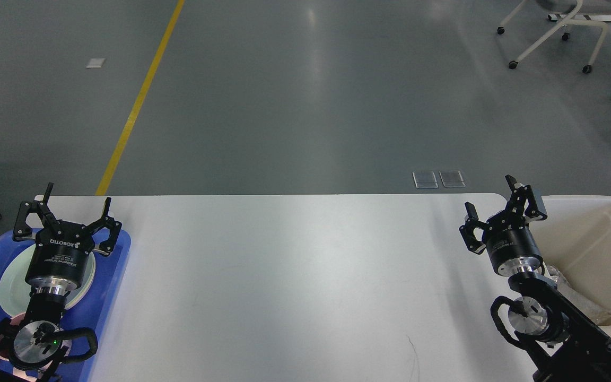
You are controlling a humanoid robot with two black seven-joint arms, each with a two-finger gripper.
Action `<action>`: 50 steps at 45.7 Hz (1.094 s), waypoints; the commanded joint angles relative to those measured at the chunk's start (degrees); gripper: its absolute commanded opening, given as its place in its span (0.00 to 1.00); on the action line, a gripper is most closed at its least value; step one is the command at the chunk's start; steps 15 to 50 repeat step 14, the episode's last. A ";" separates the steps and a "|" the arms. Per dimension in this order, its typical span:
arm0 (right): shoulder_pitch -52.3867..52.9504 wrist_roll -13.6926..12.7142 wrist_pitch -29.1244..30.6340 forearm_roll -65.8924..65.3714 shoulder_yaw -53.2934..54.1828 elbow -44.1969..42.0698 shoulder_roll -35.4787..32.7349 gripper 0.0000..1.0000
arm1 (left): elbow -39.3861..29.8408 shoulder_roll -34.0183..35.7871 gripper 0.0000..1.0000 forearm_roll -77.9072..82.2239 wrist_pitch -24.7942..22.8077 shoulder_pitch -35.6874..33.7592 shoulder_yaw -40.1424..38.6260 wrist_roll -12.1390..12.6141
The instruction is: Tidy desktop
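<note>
The grey floor is smooth and glossy, crossed by a yellow painted stripe, with a white tube-framed chair on castors at the far right. The bench, a wide white matte slab with rounded corners, fills the lower half of the view and runs from the tray on the left to the bin on the right. The cream bin is a smooth-walled plastic rectangle just beside the bench's right edge, holding crumpled clear wrapping. The blue plastic tray with rounded corners sits at the bench's left end and carries a round pale plate. The left hand hangs over the tray's far edge, its black fingers spread apart and empty. The right hand hovers over the bench's right end, near the bin, fingers apart and empty
</note>
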 commanded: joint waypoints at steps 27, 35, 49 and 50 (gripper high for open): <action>-0.11 -0.05 0.02 2.46 0.32 0.01 0.17 1.00 | 0.00 0.00 0.96 0.00 0.00 0.00 0.00 0.01; -0.11 -0.05 0.02 2.46 0.32 0.01 0.17 1.00 | 0.00 0.00 0.96 0.00 0.00 0.00 0.00 0.01; -0.11 -0.05 0.02 2.46 0.32 0.01 0.17 1.00 | 0.00 0.00 0.96 0.00 0.00 0.00 0.00 0.01; -0.11 -0.05 0.02 2.46 0.32 0.01 0.17 1.00 | 0.00 0.00 0.96 0.00 0.00 0.00 0.00 0.01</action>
